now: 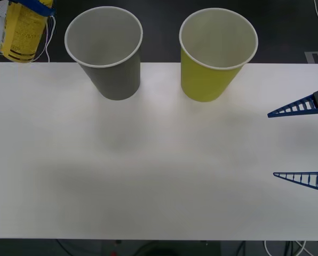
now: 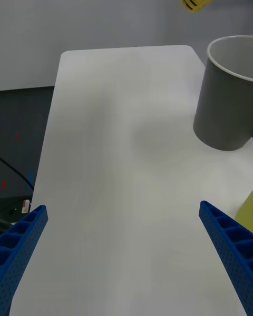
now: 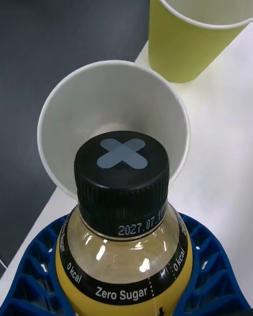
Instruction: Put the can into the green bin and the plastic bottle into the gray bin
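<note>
While the left gripper (image 3: 126,289) is clamped on the plastic bottle (image 3: 125,226) in the air off the table's (image 1: 148,170) far left corner, the bottle's black cap points up. The gray bin and the green bin (image 1: 215,53) stand upright, side by side, at the table's far edge. The right gripper (image 1: 300,141) hovers at the table's right edge with its 2 fingers spread wide, holding nothing.

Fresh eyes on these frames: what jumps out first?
The yellow bottle, wrapped by the left gripper's blue fingers, held in the air with its black cap pointing up. Next, the two big cups side by side at the table's far edge: gray bin on the left, green bin to its right. The right gripper waits open at the table's right side.
</note>
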Robot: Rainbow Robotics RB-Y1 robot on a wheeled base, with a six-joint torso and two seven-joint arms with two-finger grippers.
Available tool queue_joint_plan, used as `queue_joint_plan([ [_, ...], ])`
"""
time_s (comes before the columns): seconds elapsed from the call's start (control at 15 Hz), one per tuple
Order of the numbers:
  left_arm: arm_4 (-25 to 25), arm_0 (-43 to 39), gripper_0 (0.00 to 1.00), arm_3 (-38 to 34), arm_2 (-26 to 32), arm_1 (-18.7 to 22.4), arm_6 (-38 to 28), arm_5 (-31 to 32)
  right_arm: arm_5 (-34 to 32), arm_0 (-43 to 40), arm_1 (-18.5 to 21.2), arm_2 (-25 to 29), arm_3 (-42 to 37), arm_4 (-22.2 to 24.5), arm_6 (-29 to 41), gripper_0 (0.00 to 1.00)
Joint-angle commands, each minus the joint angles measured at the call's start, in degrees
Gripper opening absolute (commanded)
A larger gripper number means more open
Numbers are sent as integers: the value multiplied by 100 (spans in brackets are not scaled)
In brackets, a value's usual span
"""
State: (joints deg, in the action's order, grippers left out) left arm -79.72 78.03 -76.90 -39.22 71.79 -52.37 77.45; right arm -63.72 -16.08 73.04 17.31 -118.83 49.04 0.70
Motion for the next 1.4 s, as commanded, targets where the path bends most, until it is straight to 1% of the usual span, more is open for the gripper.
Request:
queue_joint_plan([
  [0.07, -123, 441, 0, 369, -323, -394, 7, -2, 0, 0, 0, 0, 0, 0, 0, 100],
  [0.27, -202, 801, 0, 755, -586, -710, 25, -2, 0, 0, 0, 0, 0, 0, 0, 100],
  [0.8, -466, 1197, 0, 1511, -586, -1484, 42, 7, 0, 0, 0, 0, 0, 0, 0, 100],
  [0.87, -536, 1276, 0, 1617, -595, -1615, 25, 69, 0, 0, 0, 0, 0, 0, 0, 100],
  [1.07, -1098, 1548, 0, 1845, -595, -2020, 7, 367, 0, 0, 0, 0, 0, 0, 0, 100],
  [1.13, -1204, 1592, 0, 1942, -595, -2143, 7, 411, 0, 0, 0, 0, 0, 0, 0, 100],
  [1.4, -1353, 1689, 0, 2346, -604, -2530, 60, 385, 0, 0, 0, 0, 0, 0, 0, 100],
])
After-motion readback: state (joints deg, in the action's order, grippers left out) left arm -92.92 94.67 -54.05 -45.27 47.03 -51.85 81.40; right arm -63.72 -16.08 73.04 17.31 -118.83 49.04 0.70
